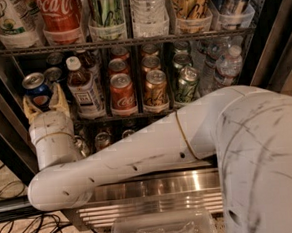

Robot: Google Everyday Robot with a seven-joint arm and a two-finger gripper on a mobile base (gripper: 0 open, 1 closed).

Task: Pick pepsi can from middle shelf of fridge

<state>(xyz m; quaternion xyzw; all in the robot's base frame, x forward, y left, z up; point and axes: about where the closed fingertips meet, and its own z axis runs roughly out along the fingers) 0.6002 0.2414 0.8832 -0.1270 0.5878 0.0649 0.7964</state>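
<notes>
- The middle shelf [136,115], a dark wire rack spanning the fridge [273,39], carries rows of cans and bottles.
- The pepsi can [36,89] is held above its front left, between the jaws of the gripper [44,99], which press its sides.
- Just right of the jaws: a white-capped bottle [84,92].
- Further right: a red Coca-Cola can [122,94], a gold-orange can [156,91], a green can [186,85], and water bottles [227,66].
</notes>
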